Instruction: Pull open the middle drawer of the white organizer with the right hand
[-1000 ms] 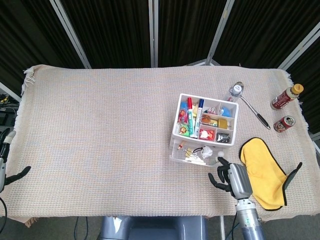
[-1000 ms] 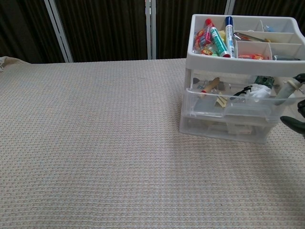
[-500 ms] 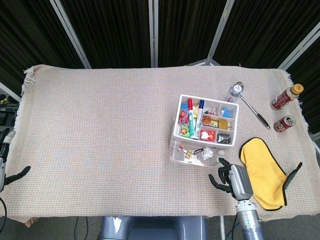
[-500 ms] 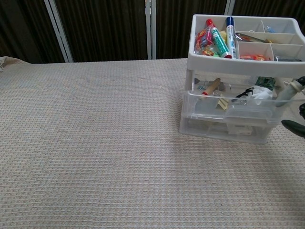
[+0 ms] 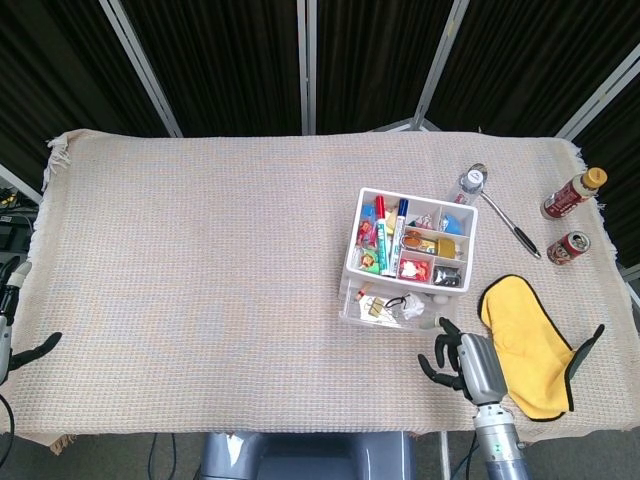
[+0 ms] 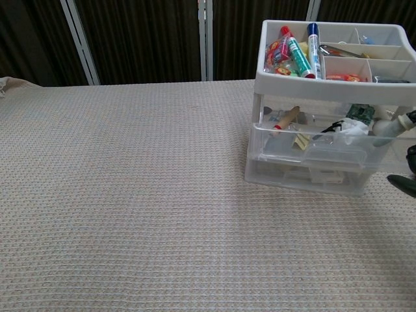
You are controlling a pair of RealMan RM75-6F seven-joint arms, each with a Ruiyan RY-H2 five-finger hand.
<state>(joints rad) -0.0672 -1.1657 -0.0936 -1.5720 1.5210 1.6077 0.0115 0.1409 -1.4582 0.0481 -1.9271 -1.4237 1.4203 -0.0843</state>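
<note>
From the head view, the white organizer (image 5: 408,258) sits right of centre on the woven tablecloth (image 5: 200,280), its top tray packed with markers (image 5: 395,232) and small bits. The middle drawer (image 5: 392,306) juts out from under the tray toward the robot, clips and a white wad showing in it — so it reads as partly open. The right hand (image 5: 463,362) is just beside the drawer's near right corner, fingers apart and lightly curled, holding nothing; a fingertip is hooked inside the drawer's front lip. The left hand (image 5: 25,350) is raised at the far left table edge, partly cut off, open and empty. Beside the right hand lies a yellow cloth (image 5: 525,340); further back, a ladle (image 5: 508,225), a brown bottle (image 5: 572,191) and a red can (image 5: 569,247). Labels on both are too small to read.

In the chest view the middle drawer (image 6: 325,140) stands forward of the clear bottom drawer (image 6: 305,174), and a pale fingertip of the right hand (image 6: 408,175) reaches into the drawer and a dark one peeks in at the right edge. Marker barrels carry print, but it is illegible.

To do this well, I'd judge: hook the fingers on the drawer's front lip near the centre, pull straight toward the robot — an off-corner tug could skew the drawer or drag the light organizer along.
</note>
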